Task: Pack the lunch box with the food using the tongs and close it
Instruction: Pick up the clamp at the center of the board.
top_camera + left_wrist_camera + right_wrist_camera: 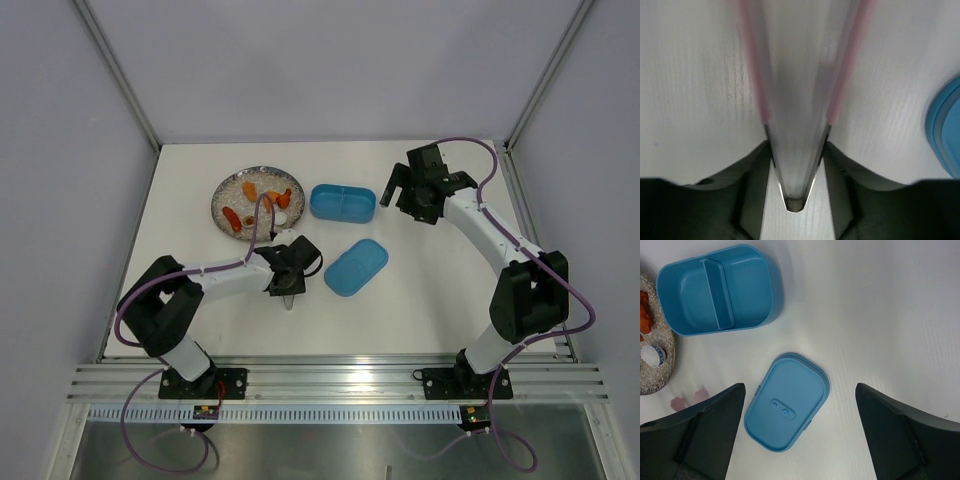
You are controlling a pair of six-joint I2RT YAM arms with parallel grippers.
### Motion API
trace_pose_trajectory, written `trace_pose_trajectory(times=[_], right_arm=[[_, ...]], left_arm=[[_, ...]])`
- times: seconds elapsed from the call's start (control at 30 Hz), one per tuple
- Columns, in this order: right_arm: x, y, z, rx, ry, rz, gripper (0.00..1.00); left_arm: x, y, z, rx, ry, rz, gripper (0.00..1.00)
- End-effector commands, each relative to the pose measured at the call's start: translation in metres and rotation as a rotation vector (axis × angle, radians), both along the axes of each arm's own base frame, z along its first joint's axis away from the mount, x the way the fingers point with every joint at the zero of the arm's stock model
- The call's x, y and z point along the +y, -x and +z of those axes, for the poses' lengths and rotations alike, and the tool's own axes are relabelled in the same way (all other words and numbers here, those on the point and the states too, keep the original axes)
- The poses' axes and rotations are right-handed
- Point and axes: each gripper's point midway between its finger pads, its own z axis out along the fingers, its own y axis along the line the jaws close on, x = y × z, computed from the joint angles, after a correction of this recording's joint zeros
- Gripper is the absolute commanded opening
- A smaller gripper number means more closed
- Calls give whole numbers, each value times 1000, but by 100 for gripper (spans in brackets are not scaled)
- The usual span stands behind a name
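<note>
Top external view shows the food [250, 190] on the plate [218, 210], upper left of centre; none is packed. The box [342, 202] sits just right of the plate, and the right wrist view shows both its compartments bare. Its lid [356, 266] lies apart, below it on the tabletop [450, 300]. The left pincer [796, 145], just below the plate, is partly closed on the tongs [795, 100] near their bend. The right pincer [800, 390] gapes wide, holding nothing. By my judgement every transfer and the closing are left to do.
</note>
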Motion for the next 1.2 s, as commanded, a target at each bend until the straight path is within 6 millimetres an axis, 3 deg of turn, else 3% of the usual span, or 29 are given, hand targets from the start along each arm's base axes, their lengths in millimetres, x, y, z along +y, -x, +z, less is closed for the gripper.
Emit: trace_pose_trajectory(times=[0.0,0.13,0.3,0.5,0.53,0.73,1.0,1.17], right_arm=[[3,-2,5,-27,-7,13,100],[2,-2,4,-27,-11,7,100],[2,-1,7,-34,-14,4,99],[-1,2,16,-54,-15,-7,100],[-2,4,17,-56,-12,-7,99],[-4,5,25,-77,-16,-15,99],[-5,9,29,-89,-22,-18,99],[-5,10,28,-97,-34,-28,99]], left_arm=[[-1,-3,-8,-19,11,14,41],[0,2,-6,-16,28,2,26],[-1,11,7,-2,51,-53,20],[6,12,63,-52,47,-145,3],[2,6,80,-77,58,-157,2],[7,-1,122,-80,19,-257,0],[12,-5,147,-34,14,-349,0],[13,-7,145,-7,-22,-400,0]])
